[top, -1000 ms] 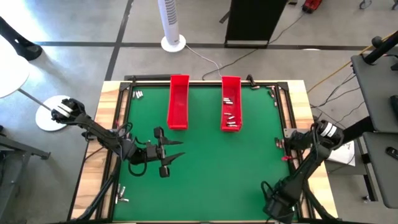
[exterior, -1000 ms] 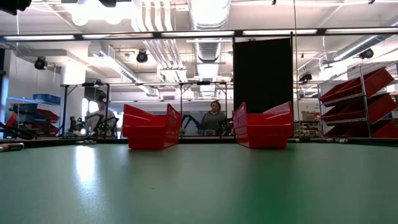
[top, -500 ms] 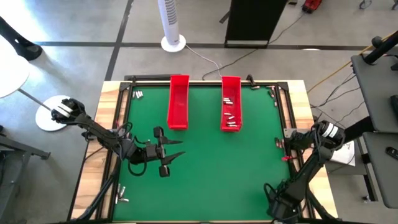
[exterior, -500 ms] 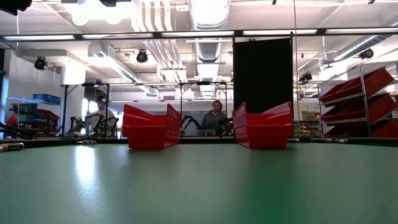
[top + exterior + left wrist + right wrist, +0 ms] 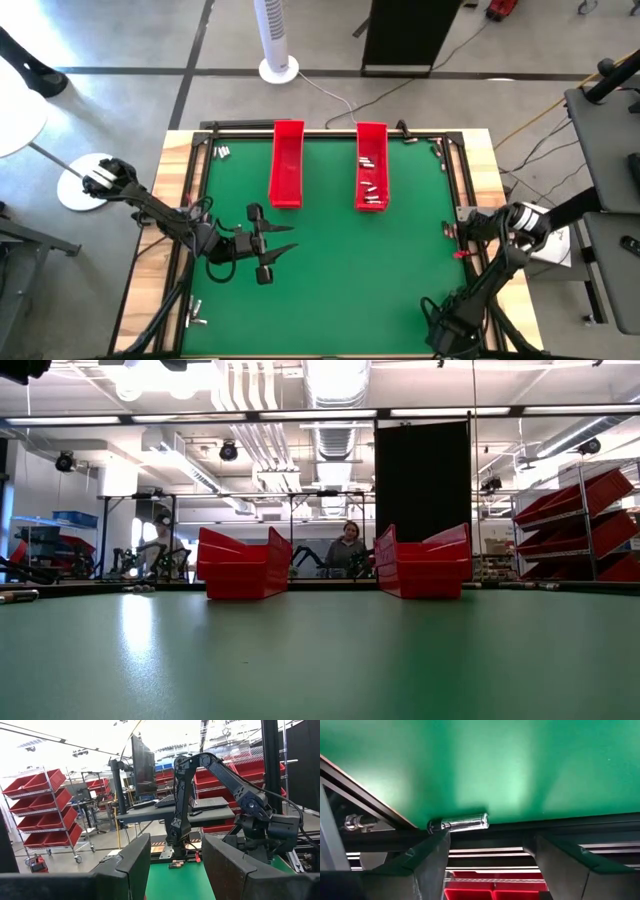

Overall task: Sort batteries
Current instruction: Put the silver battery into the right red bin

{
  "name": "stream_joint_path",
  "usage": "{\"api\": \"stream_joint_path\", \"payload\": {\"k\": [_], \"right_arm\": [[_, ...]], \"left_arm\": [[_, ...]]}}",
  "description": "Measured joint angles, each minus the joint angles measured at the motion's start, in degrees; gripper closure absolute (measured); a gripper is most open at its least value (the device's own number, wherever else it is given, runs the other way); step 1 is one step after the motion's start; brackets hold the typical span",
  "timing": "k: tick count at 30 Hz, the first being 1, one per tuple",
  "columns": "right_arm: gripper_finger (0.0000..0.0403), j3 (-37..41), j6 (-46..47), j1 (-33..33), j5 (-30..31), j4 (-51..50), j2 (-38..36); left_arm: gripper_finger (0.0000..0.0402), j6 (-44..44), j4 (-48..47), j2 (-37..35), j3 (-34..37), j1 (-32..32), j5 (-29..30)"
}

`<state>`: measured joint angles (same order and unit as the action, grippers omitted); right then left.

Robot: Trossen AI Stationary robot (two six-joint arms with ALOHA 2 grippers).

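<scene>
Hugging the table's right edge, the right hand gapes beside a battery.

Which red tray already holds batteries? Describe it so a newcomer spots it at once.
On the green table, two long red trays stand side by side at the far edge, near the white fan. Take the right tray, on the right arm's side. Small silvery batteries lie in it, while the left tray looks empty.

Left gripper fingers stand apart, nothing between them. Across the green worktop, batteries lie near the right arm; red bin shelving beyond.
</scene>
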<state>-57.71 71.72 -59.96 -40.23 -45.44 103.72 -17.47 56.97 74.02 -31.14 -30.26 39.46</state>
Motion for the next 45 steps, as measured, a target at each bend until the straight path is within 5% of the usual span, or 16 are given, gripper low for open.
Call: {"api": "stream_joint_path", "payload": {"k": [11,21,29,45], "right_arm": [[0.0144,-0.79,0.89,0.97,2.59,-2.09,-0.10],[0.0134,-3.51,-4.52,4.18,7.89,-15.41,-0.82],[0.0120,-6.80,-2.34,2.30,5.49,-10.28,-1.92],[0.0111,-0.29,-2.44,0.27,3.95,-8.47,-1.20]], "left_arm": [[0.0244,0.00,0.02,0.00,0.00,0.00,0.02],[0.0244,0.17,0.04,0.00,0.00,0.00,0.00],[0.0244,0.17,0.06,0.00,0.00,0.01,0.00],[0.0244,0.20,0.26,0.00,0.00,0.00,0.00]]}}
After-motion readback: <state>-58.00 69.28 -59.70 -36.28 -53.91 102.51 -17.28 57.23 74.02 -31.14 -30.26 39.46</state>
